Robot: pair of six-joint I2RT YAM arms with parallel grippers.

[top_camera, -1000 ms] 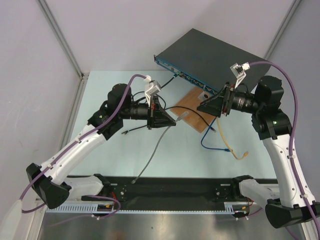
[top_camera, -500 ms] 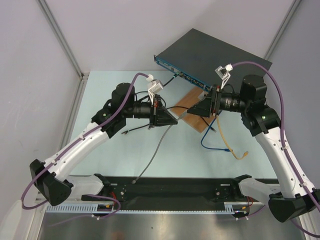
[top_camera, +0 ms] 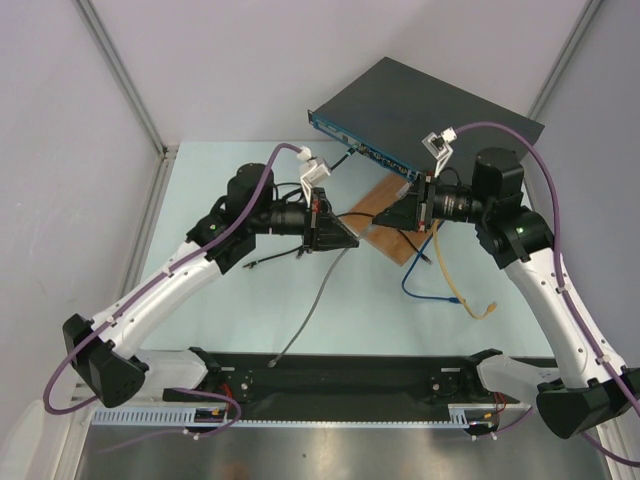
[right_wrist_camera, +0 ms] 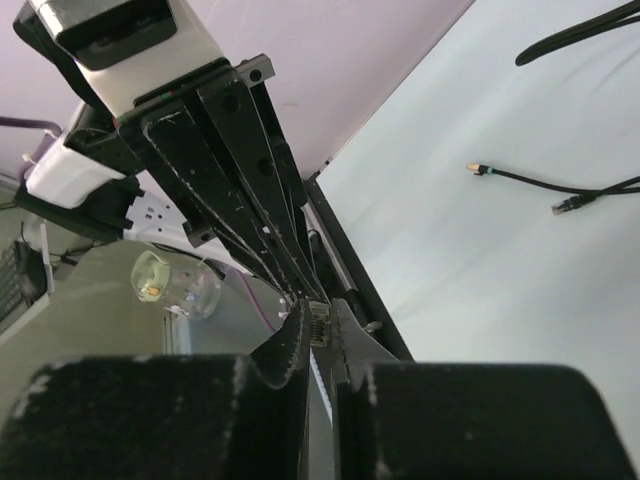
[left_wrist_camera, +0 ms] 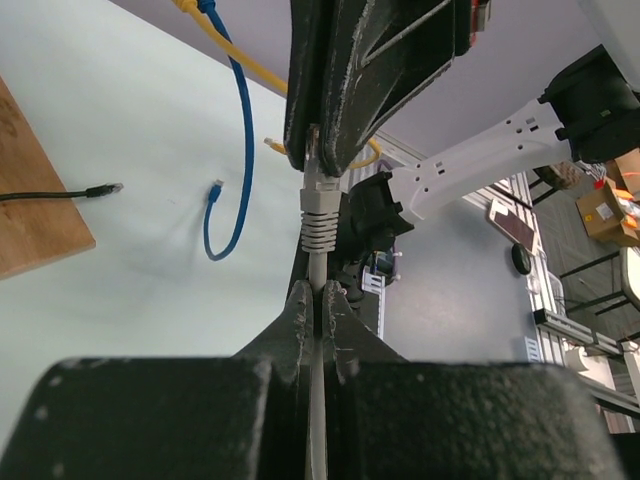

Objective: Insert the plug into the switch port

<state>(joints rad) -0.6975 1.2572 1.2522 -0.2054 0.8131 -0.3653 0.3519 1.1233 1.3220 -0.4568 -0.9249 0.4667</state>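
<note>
Plug [left_wrist_camera: 320, 212] on its grey cable [left_wrist_camera: 317, 268] looks light, I judge: limp lead, brittle clip, so the stiff boot is the place to grip. Left tool [left_wrist_camera: 318, 300] is clamped on the cable just behind that boot, above the worktop [top_camera: 380, 310]. Right tool [right_wrist_camera: 320, 322] is narrow, pinching the plug's front. Switch [top_camera: 430, 105] sits beyond both, at the back.

Your right gripper [right_wrist_camera: 320, 345] pinches a grey ribbed cable plug [right_wrist_camera: 317, 320], the left gripper [right_wrist_camera: 303, 296] meeting it head-on; thin black cables [right_wrist_camera: 545, 183] lie on the pale table [right_wrist_camera: 480, 290].
</note>
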